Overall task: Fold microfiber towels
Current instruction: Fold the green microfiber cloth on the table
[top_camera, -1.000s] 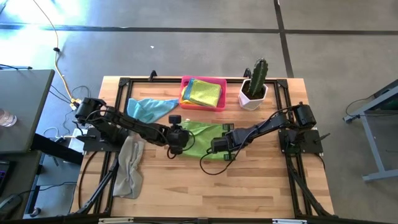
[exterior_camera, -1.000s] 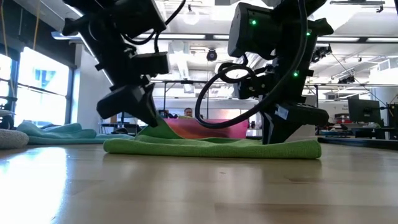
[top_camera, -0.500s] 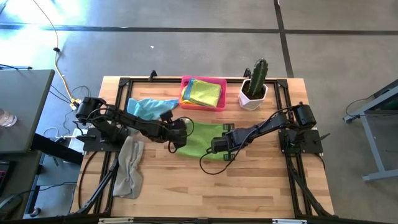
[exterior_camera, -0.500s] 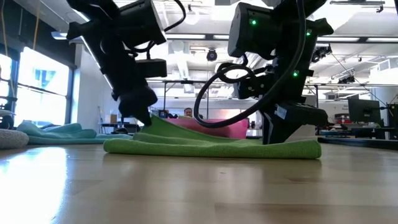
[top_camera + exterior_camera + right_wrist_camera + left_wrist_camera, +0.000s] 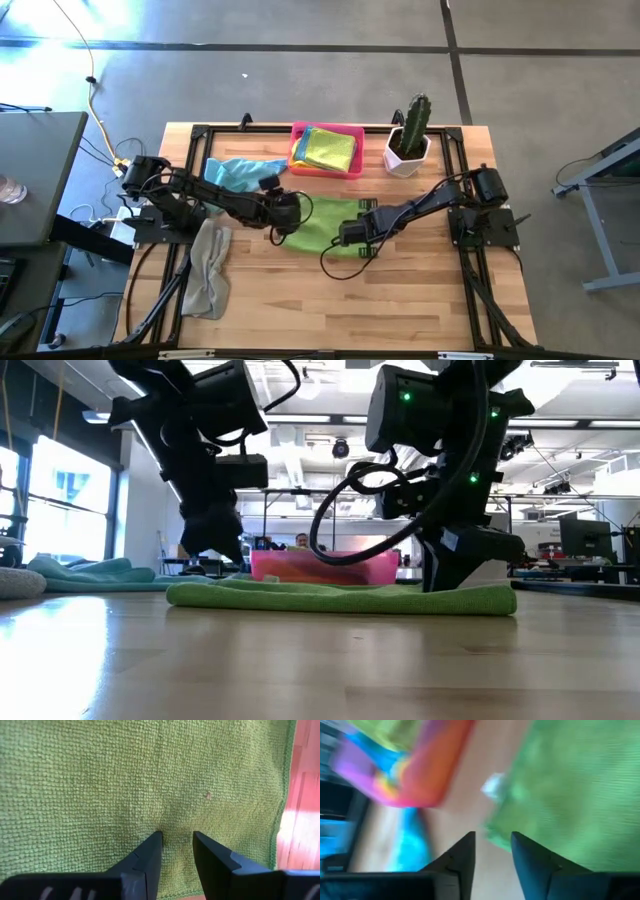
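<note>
One lime green towel (image 5: 325, 222) flat, folded, left end effector (image 5: 492, 847) parted empty, right end effector (image 5: 176, 845) slightly parted, pressing it.

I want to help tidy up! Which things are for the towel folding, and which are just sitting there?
For the job:
- lime green microfiber towel spread mid-table
- light blue microfiber towel
- grey microfiber towel
- folded towels stacked in the tray
- pink rectangular plastic tray
- left tool, right tool

Just sitting there:
- green cactus in white pot
</note>
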Controlling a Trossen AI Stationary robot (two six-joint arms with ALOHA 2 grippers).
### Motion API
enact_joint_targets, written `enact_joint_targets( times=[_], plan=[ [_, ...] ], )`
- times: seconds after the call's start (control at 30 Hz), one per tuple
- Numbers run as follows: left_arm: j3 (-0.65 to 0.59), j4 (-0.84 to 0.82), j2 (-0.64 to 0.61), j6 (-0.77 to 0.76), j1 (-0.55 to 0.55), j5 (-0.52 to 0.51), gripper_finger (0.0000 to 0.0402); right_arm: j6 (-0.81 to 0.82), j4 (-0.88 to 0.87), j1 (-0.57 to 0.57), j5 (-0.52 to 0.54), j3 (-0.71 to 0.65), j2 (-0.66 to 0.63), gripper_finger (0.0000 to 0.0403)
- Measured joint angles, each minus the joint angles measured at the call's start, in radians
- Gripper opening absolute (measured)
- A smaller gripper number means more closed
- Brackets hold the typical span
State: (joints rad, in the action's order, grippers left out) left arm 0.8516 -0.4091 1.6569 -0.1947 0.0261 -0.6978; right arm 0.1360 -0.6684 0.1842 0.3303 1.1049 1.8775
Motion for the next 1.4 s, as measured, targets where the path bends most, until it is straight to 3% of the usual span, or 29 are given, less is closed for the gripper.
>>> enact_joint_targets(
  times=[0.1, 0.17, 0.23, 0.37, 0.47, 0.6, 0.77, 1.0, 1.4],
  plan=[
    [0.000, -0.041, 0.000, 0.061, 0.000, -0.135, 0.0136, 0.025, -0.041, 0.003, -0.026, 0.029, -0.012, 0.0108],
    [0.000, -0.065, 0.000, 0.048, -0.002, -0.158, 0.0141, 0.023, -0.045, 0.010, -0.027, 0.051, -0.043, 0.0108],
    [0.000, -0.092, -0.001, 0.023, -0.014, -0.053, 0.0142, 0.022, -0.038, 0.016, -0.023, 0.062, -0.069, 0.0108],
    [0.000, -0.066, -0.009, 0.028, -0.072, 0.298, 0.0139, 0.033, -0.064, 0.010, -0.015, 0.055, -0.080, 0.0108],
    [0.000, 0.018, -0.009, 0.050, -0.129, 0.436, 0.0136, 0.040, -0.060, -0.001, -0.015, 0.055, -0.076, 0.0108],
    [0.001, 0.109, 0.004, 0.059, -0.191, 0.421, 0.0136, 0.043, -0.052, -0.007, -0.014, 0.055, -0.073, 0.0108],
    [0.000, 0.091, 0.032, -0.024, -0.204, 0.405, 0.0136, 0.044, -0.042, -0.007, -0.012, 0.055, -0.073, 0.0108],
    [-0.012, 0.073, 0.054, -0.170, -0.210, 0.572, 0.0135, 0.066, -0.035, -0.007, -0.017, 0.057, -0.074, 0.0108],
    [0.067, 0.119, 0.047, -0.187, -0.256, 0.590, 0.0136, 0.074, -0.088, 0.002, -0.026, 0.057, -0.075, 0.0108]
  ],
)
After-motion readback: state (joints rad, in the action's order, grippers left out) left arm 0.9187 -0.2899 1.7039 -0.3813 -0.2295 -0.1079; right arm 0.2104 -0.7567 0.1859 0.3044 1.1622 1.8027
